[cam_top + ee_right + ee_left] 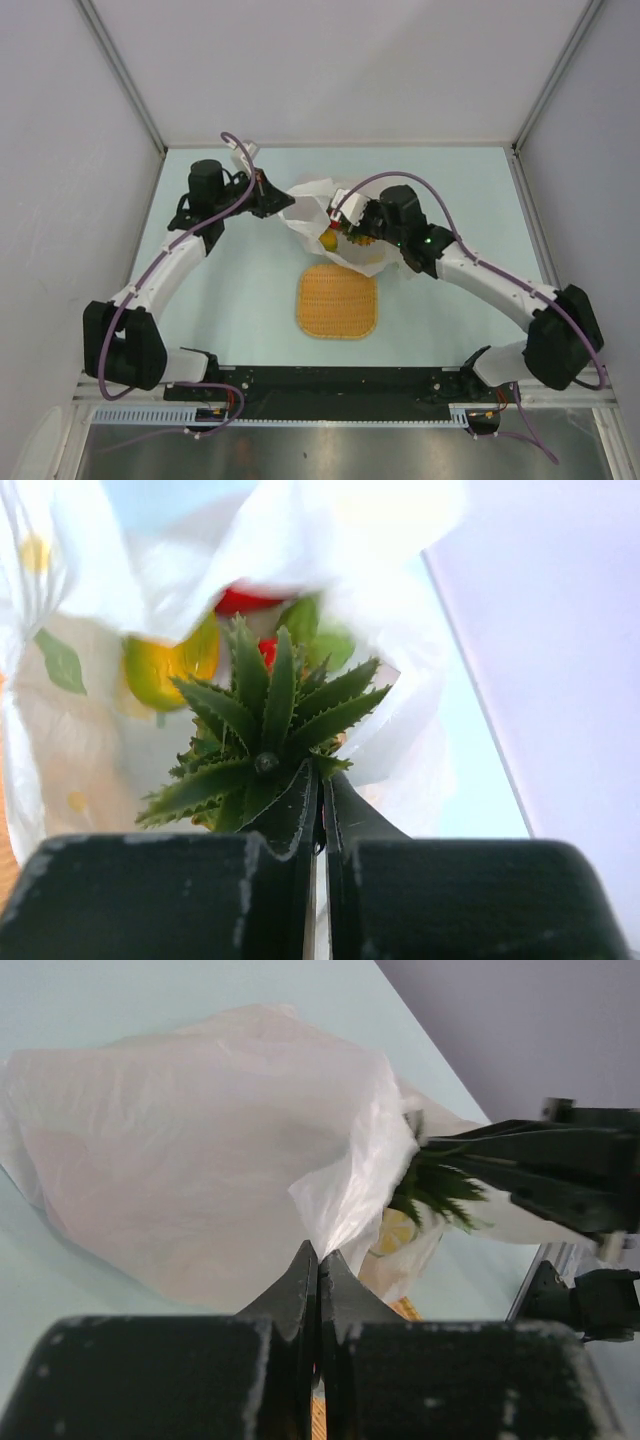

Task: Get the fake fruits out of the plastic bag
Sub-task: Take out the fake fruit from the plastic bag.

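The plastic bag [305, 205] lies crumpled on the table behind the mat, its mouth facing right. My left gripper [280, 200] is shut on a fold of the bag's edge [340, 1195], with film pinched between its tips [318, 1257]. My right gripper [350, 228] is at the bag's mouth, shut on the spiky green crown of the pineapple [260, 740]. The crown [435, 1185] also shows in the left wrist view. Deeper in the bag [80, 740] lie the yellow-green mango [160, 670], a red piece [240, 602] and a green piece [320, 640]. The pineapple's body is mostly hidden.
The woven orange mat [337, 300] lies flat in front of the bag, nearer the arm bases. Grey walls stand on the left, right and back of the pale table [460, 200].
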Motion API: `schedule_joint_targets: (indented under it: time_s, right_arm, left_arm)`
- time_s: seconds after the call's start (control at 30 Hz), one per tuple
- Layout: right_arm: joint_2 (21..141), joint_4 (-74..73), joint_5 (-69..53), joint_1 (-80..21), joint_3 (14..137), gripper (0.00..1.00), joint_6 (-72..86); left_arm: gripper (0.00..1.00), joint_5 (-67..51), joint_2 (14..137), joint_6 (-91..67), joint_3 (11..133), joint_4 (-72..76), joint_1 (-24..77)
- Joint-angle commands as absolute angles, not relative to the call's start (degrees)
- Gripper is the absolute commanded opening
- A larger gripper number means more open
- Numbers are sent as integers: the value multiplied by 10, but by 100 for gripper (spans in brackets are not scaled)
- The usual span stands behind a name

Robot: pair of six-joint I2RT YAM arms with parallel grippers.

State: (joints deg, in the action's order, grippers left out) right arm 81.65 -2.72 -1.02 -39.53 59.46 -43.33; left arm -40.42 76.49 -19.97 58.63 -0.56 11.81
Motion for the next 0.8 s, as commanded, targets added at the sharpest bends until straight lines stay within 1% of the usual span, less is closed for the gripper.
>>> schedule_joint_targets:
  time_s: [0.0,0.23,0.33,0.4,0.57,0.77]
  right_arm:
    - [767,-72,-79,-385,607,0,-390]
    - [744,-127,-169,-358,644,0,-301]
    - [737,-140,-192,-359,675,0,-261]
    - [732,-153,-201,-363,693,0,-248]
    - [712,-179,-221,-401,708,0,-255]
    - [712,-205,-229,-458,717,0,-250]
  left_arm:
    - [1,-408,774,-221,610,36,116]
    - [1,-409,795,-213,630,28,116]
    - [3,-409,804,-205,635,23,116]
    - [7,-411,812,-201,636,25,117]
    - [12,-410,824,-175,649,9,119]
    - [12,-400,836,-153,672,4,122]
